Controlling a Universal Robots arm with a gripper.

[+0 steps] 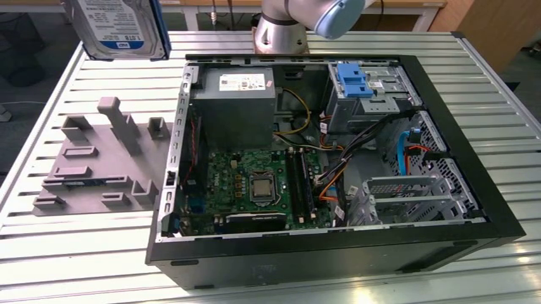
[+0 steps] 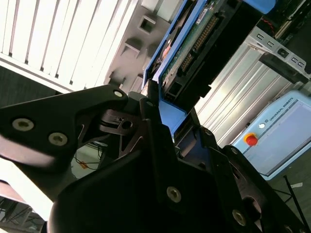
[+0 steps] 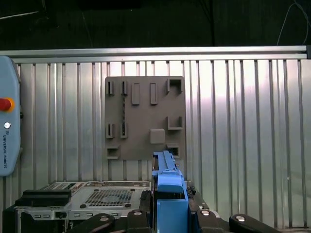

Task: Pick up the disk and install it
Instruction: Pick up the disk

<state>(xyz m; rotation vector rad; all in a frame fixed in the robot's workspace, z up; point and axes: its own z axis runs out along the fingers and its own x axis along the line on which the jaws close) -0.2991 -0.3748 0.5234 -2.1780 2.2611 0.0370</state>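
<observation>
Silver, blue-framed disk (image 1: 118, 25), white-and-blue labelled, seemingly tilted.

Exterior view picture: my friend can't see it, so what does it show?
A silver disk in a blue frame hangs high at the exterior view's left, above a slatted metal table. An open computer case lies in the middle, with a grey holder plate beside it.
</observation>
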